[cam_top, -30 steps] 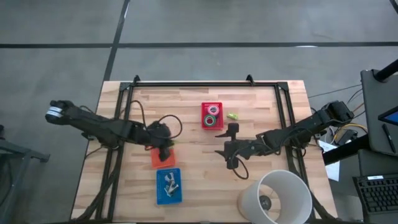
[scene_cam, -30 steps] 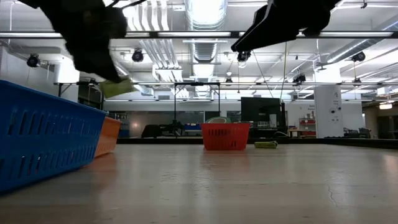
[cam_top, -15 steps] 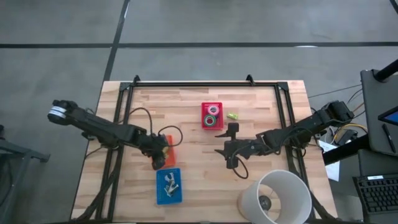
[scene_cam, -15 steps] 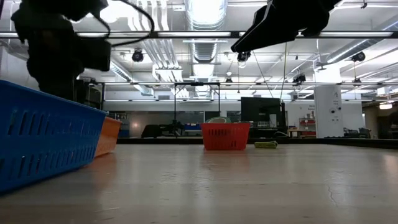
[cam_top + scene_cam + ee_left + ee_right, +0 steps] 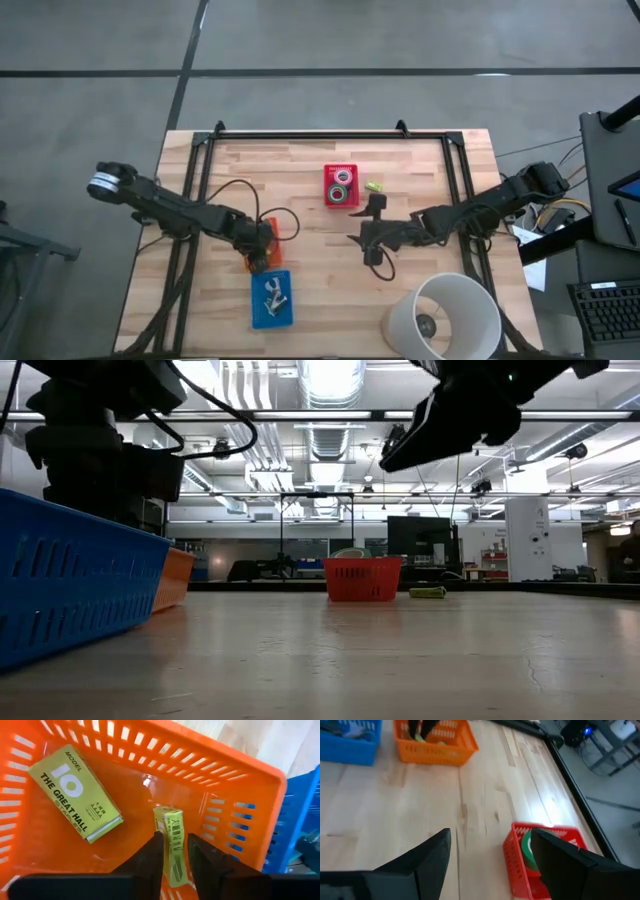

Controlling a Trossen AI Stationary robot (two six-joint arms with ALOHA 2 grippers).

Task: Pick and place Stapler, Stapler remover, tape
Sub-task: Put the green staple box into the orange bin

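Note:
My left gripper (image 5: 174, 851) reaches down inside the orange basket (image 5: 262, 245) and is opening to let go of a yellow-green staple box (image 5: 172, 845). A second staple box (image 5: 75, 792) lies flat on that basket's floor. A third one (image 5: 373, 186) lies on the table beside the red basket (image 5: 341, 186), which holds tape rolls (image 5: 527, 850). The blue basket (image 5: 270, 298) holds metal staple removers (image 5: 272, 293). My right gripper (image 5: 366, 234) hovers open over the table's middle, near the red basket. In the low view the blue basket (image 5: 70, 580) hides the left fingers. My left gripper has the staple box (image 5: 176, 832) loosely between its two opening fingers, which stand along its long narrow sides. The fingers (image 5: 150, 857) come from above, pointing down into the orange basket. Whether the box's lower end rests on the basket floor, I cannot tell.
A big white cylinder (image 5: 440, 315) stands at the table's near right corner. A black frame (image 5: 310, 133) runs along the far edge and down both sides. Bare wood (image 5: 330, 290) lies between the blue basket and the cylinder.
My left gripper has carried the staple box toward the near edge and down into the orange basket, and is now letting it go. In the low view the box has dropped out of sight behind the blue basket. My right gripper has sunk a little.

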